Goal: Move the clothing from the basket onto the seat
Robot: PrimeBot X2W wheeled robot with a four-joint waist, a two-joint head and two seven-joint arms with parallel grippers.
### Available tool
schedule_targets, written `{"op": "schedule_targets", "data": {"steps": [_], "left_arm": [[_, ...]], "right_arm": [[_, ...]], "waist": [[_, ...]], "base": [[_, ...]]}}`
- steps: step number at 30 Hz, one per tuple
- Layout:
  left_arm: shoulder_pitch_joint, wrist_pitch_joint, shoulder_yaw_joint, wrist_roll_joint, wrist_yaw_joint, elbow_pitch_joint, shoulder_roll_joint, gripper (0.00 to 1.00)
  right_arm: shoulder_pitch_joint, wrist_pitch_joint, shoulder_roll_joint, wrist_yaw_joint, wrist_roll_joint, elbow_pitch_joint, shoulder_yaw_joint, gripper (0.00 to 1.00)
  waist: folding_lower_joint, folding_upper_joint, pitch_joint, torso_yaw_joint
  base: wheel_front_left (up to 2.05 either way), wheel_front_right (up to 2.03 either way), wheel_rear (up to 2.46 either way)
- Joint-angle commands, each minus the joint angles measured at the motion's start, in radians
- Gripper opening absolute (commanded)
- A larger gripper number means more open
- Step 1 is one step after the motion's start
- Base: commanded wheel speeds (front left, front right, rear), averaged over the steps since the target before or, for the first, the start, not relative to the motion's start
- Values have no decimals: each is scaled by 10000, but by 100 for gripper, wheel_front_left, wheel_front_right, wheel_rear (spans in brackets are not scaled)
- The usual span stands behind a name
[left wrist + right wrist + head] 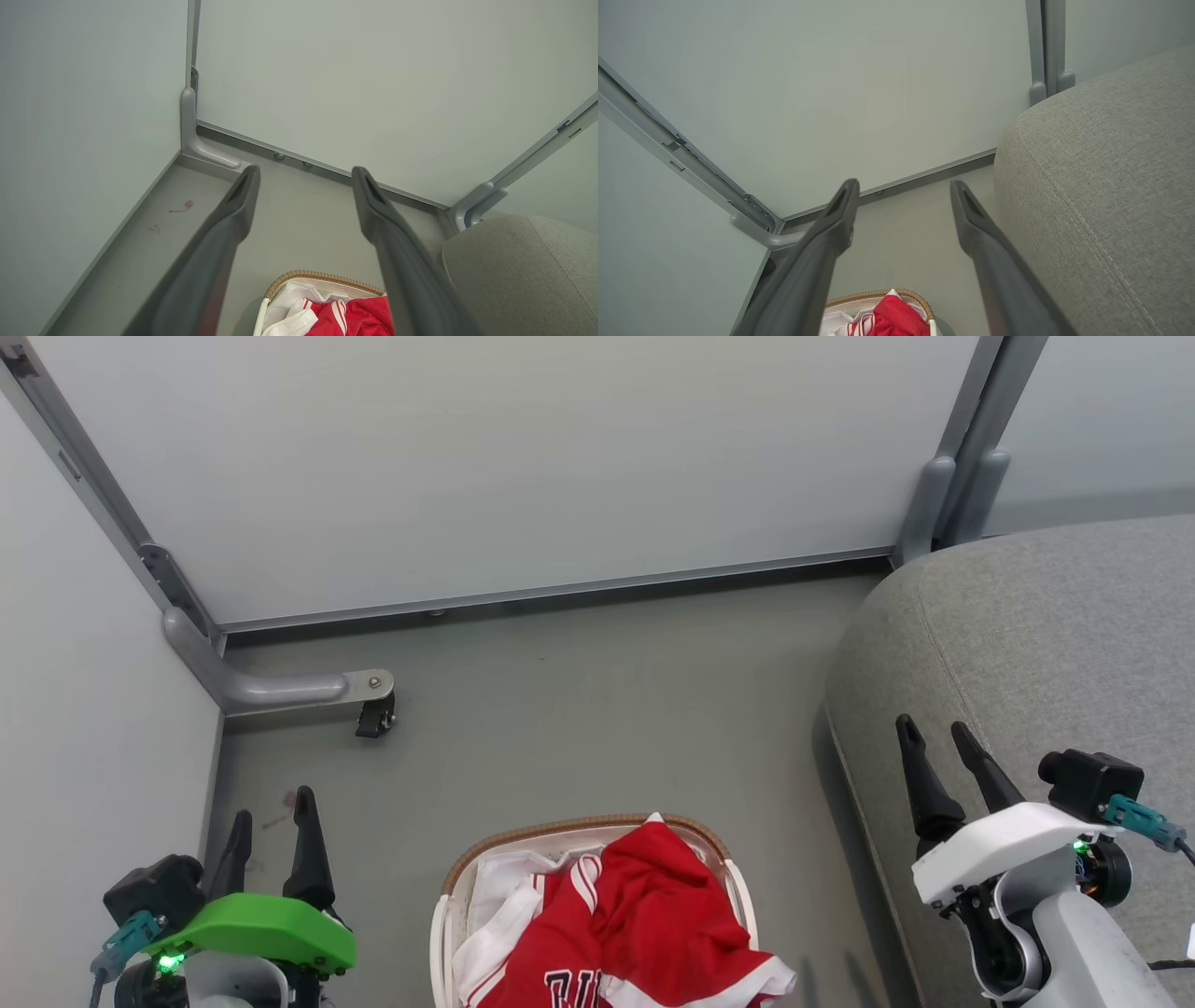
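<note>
My left gripper [273, 807] and right gripper [934, 726] stood spread wide and empty, flanking the basket [523, 835], I'd judge ready to reach in; the clothing [644, 905] lay heaped inside it, on the floor [579, 709] beside the seat [1046, 635].

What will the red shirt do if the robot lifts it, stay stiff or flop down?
It will probably flop: the red shirt lies crumpled in soft folds in the basket. It looks thin, so it is likely light. It is bunched against the white cloth, so that might get tugged along too.
</note>
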Motion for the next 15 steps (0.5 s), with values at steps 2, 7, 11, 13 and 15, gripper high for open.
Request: {"op": "schedule_targets", "data": {"steps": [2,7,11,13,15], "left_arm": [[-19,-129,-53,463,15,-47,122,100],[56,-248,-145,1014,26,-148,135,100],[42,-345,-223,1413,-9,-131,154,100],[-20,-389,-281,1617,-38,-90,161,100],[-93,-434,-322,1777,-50,-52,162,100]], "right_arm": [[-171,-135,-90,5,-441,-28,32,100],[-145,-252,-63,5,-970,-7,35,100],[-180,-345,-5,4,-1419,-16,65,100],[-230,-403,3,4,-1638,-14,44,100],[-276,-444,13,5,-1842,27,62,100]], "waist": [[0,0,-15,5],[0,0,-30,4],[0,0,-45,-12],[0,0,-45,-16],[0,0,-45,-21]], "base": [[0,0,0],[0,0,0],[0,0,0],[0,0,0],[0,0,0]]}}
